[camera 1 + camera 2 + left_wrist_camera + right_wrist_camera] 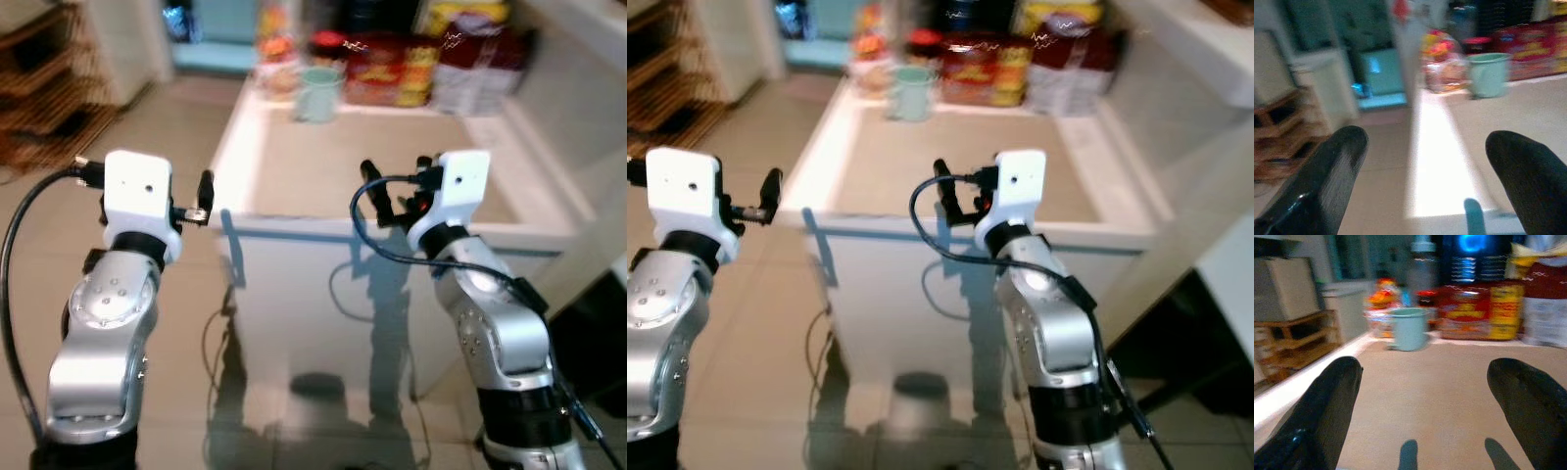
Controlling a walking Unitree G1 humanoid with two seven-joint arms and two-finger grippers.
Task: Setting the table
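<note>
A white table point(392, 233) with a beige top stands in front of me. A pale green cup point(318, 93) stands at its far end, also in the left wrist view point(1488, 73) and the right wrist view point(1408, 328). My left gripper point(201, 201) is raised just outside the table's near left corner, open and holding nothing point(1425, 142). My right gripper point(397, 191) hovers over the near edge of the table top, open with nothing between its fingers point(1425, 369).
Behind the cup, red and yellow boxes point(387, 69), a white and red bag point(480, 64), a snack packet point(277, 64) and a red-lidded jar point(328, 44) line the far end. A wooden rack point(39, 88) stands at the far left on the tiled floor.
</note>
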